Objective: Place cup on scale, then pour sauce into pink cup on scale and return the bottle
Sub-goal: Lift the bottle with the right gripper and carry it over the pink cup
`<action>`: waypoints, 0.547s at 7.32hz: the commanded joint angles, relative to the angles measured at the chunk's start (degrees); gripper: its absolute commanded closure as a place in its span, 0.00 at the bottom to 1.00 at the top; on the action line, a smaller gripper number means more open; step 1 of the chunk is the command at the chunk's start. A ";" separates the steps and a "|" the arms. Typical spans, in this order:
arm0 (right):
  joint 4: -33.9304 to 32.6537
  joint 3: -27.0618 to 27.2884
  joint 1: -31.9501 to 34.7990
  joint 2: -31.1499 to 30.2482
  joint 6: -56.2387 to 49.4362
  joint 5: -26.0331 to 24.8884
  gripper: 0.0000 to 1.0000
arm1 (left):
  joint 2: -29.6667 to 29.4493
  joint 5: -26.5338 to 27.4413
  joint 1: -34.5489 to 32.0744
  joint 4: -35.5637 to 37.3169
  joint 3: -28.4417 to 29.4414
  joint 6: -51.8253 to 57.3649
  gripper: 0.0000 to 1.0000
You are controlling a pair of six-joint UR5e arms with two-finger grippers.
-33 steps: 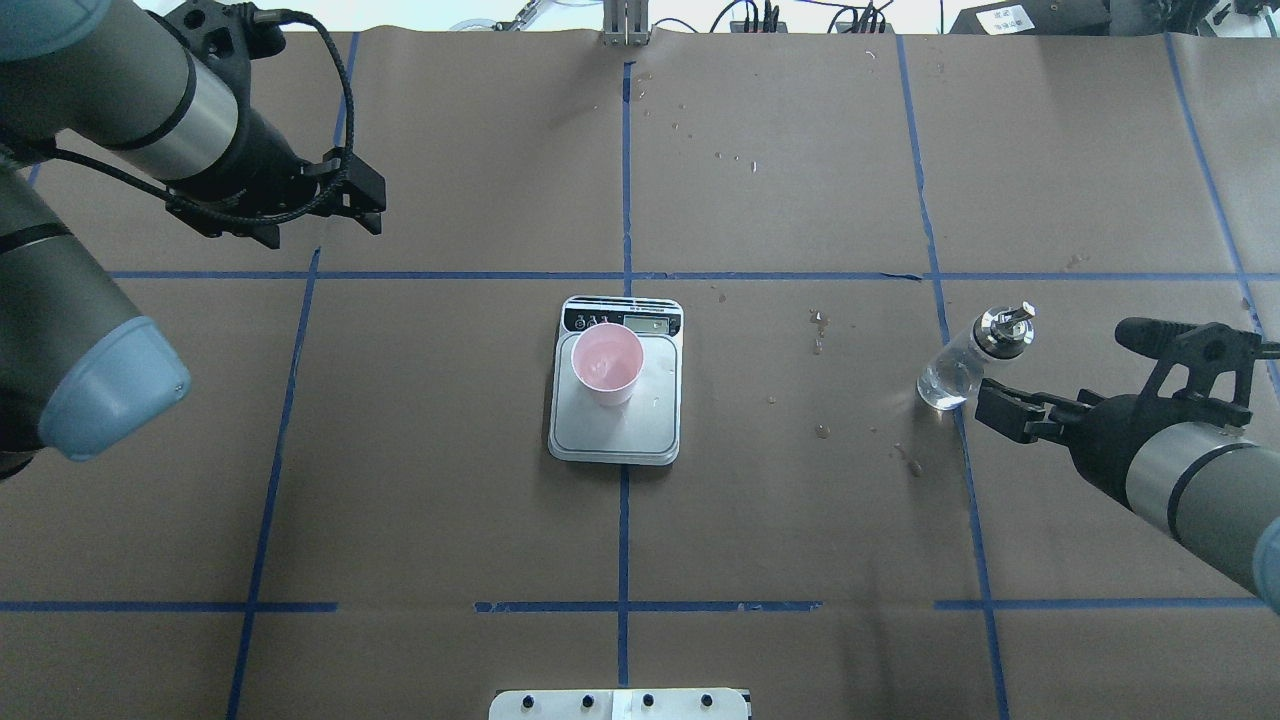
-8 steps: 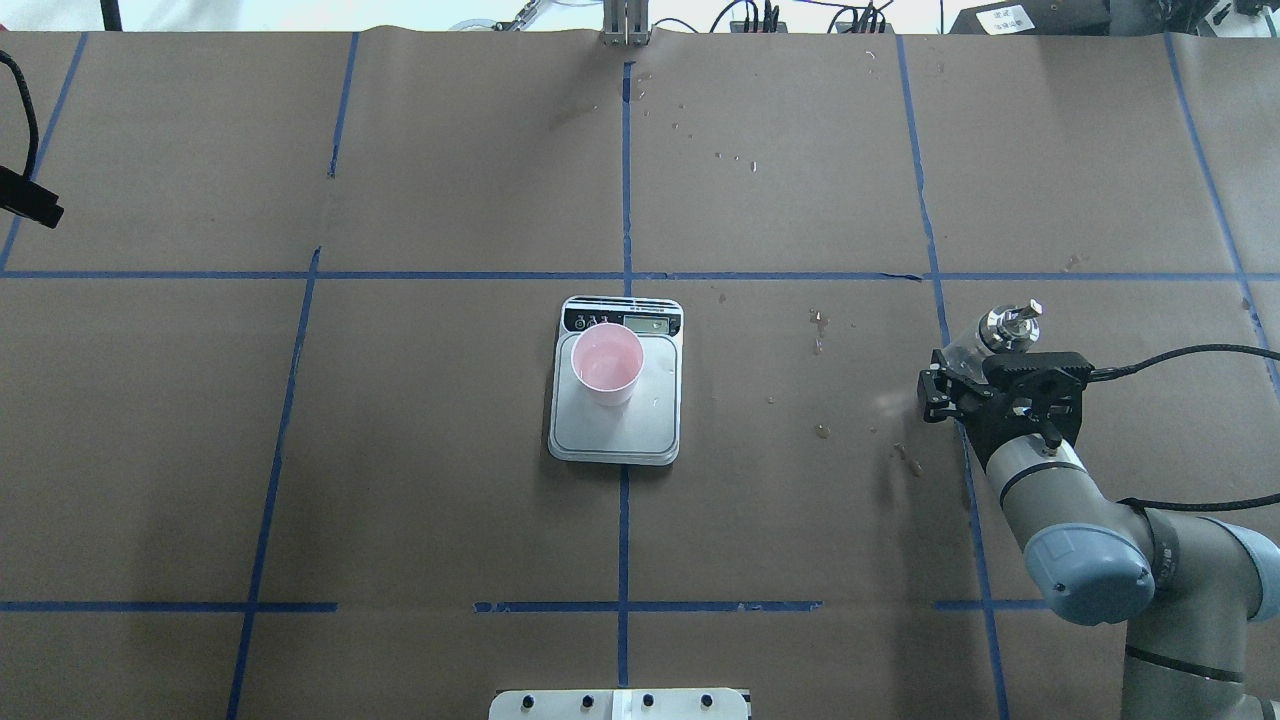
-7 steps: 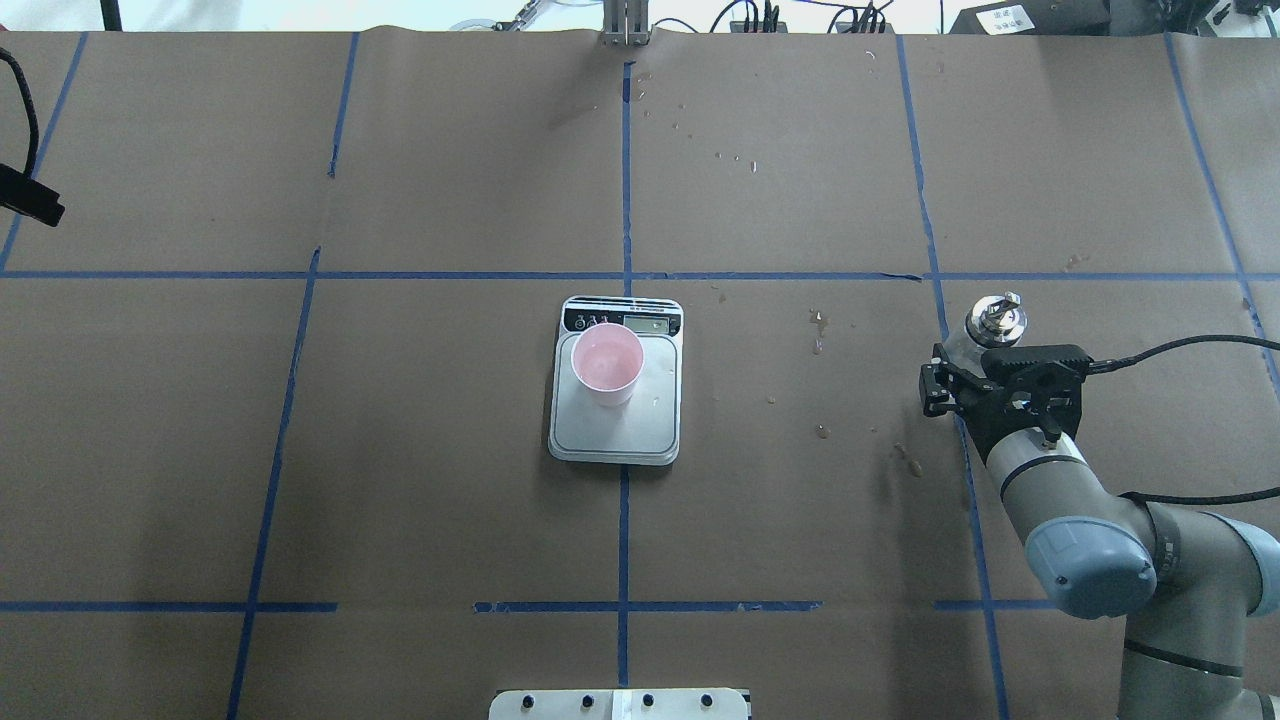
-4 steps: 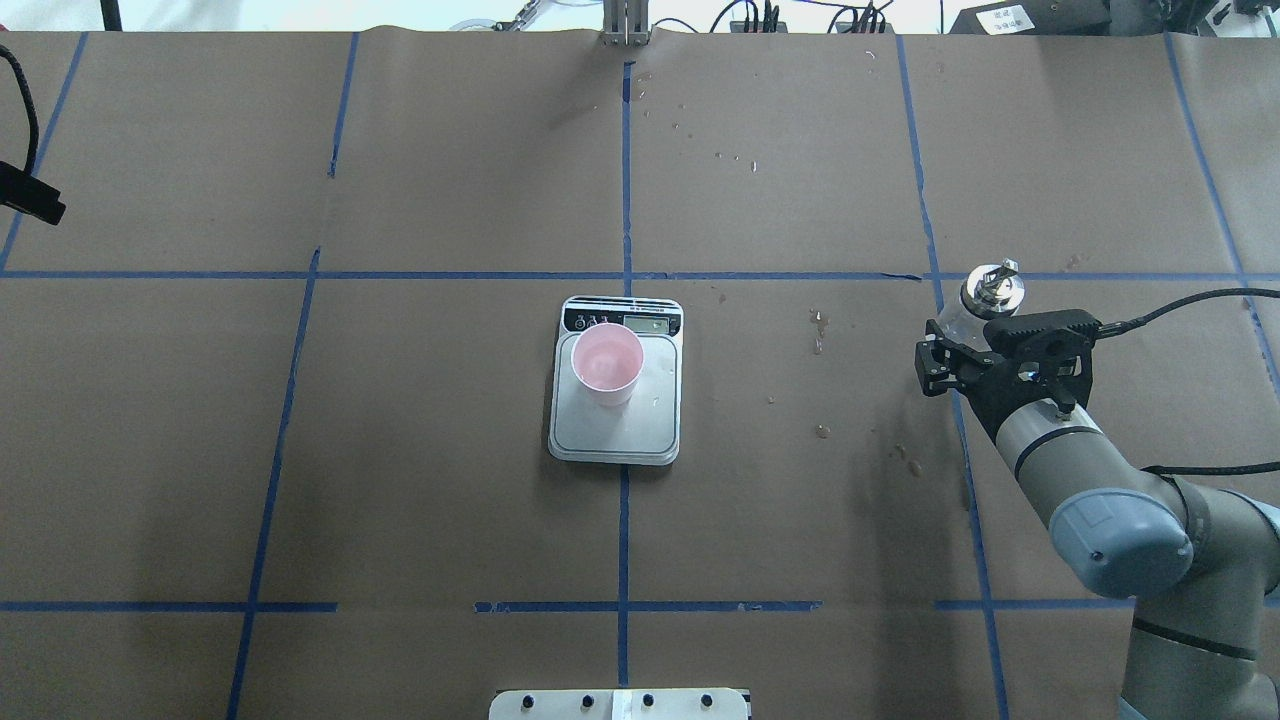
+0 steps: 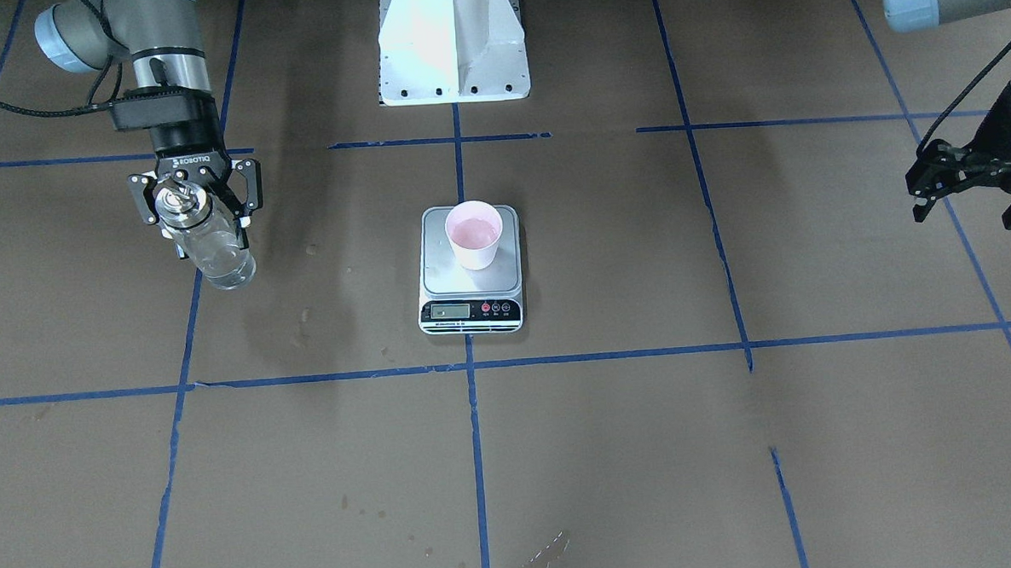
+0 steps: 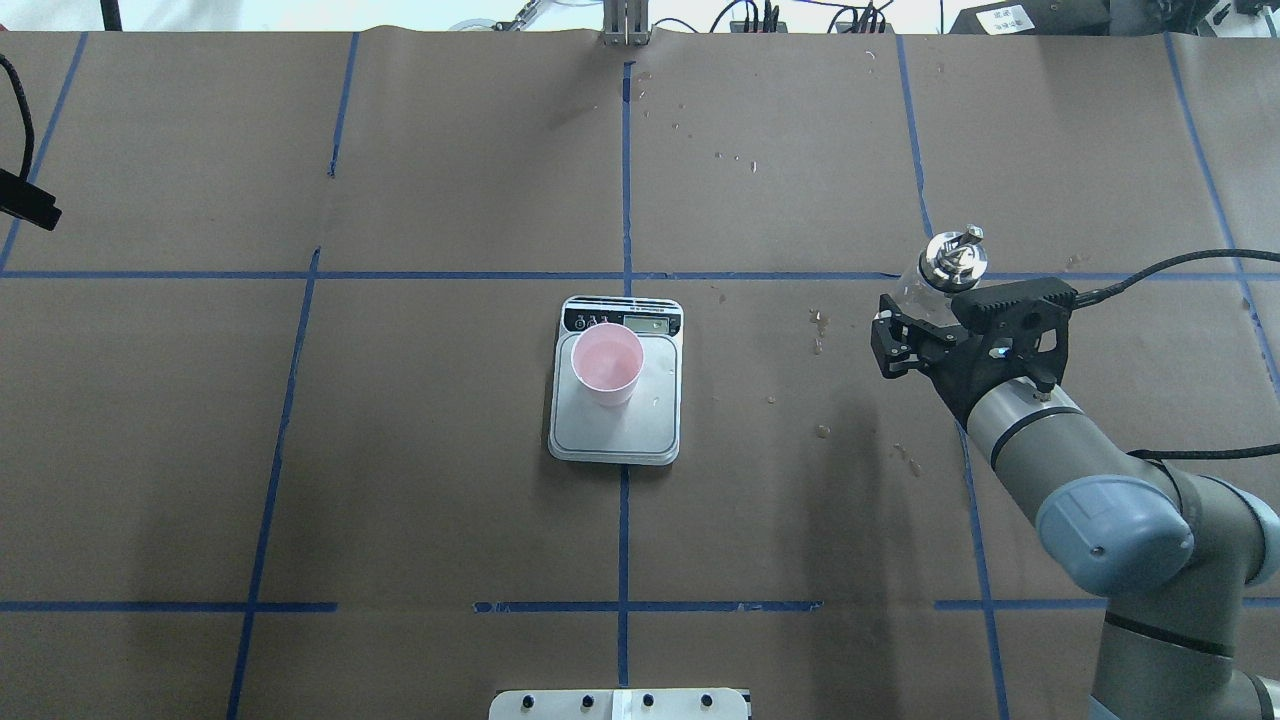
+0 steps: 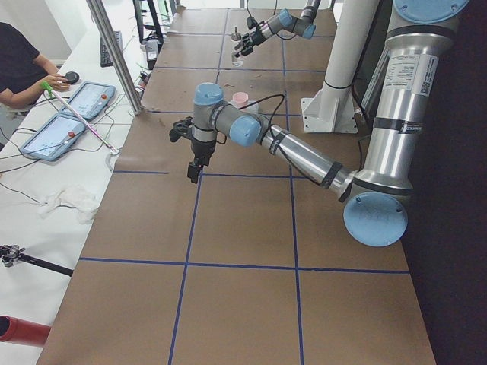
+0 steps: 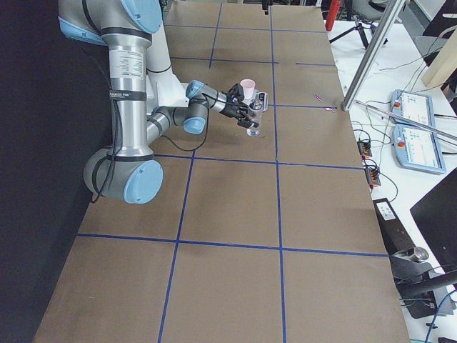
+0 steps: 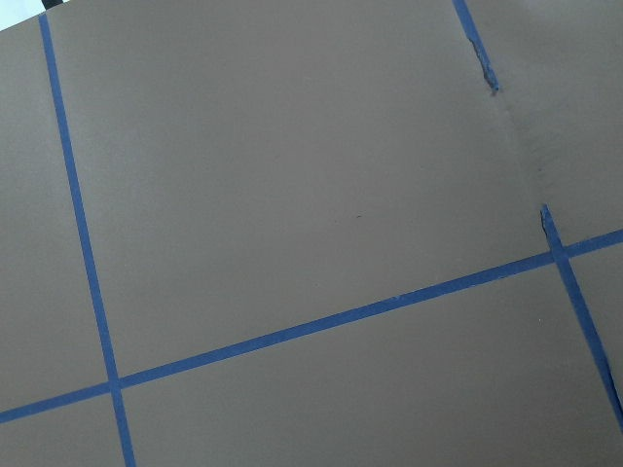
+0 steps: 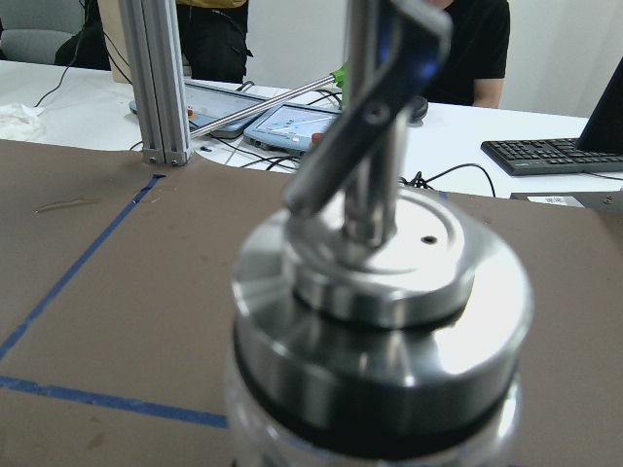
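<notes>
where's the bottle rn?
Overhead view, right side: bottle held in the right gripper, clear of the table, well right of the scale and cup.

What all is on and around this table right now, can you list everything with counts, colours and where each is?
cup: one, pale pink, upright on the scale's platform
scale: one, silver and white, table centre
bottle: one, clear glass with a silver cap, held in the right gripper
table: one, brown paper with a blue tape grid
tablets: two, blue-framed, on the white side bench
operator: one, black shirt, at that bench
right gripper: one, black, shut on the bottle
left gripper: one, black, open and empty, far out on the robot's left
</notes>
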 commanded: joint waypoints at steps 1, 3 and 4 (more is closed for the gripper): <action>-0.27 -1.06 -0.16 4.05 -9.99 -3.15 1.00 | 1.17 -0.13 -1.17 -0.10 -0.10 4.95 0.00; -0.28 -2.55 -0.34 6.69 -21.82 -7.22 1.00 | 3.63 -0.92 -7.82 -0.01 1.30 23.35 0.00; -0.80 -2.73 -0.42 7.14 -23.41 -8.44 1.00 | 3.90 -5.18 -12.82 0.08 4.09 24.92 0.00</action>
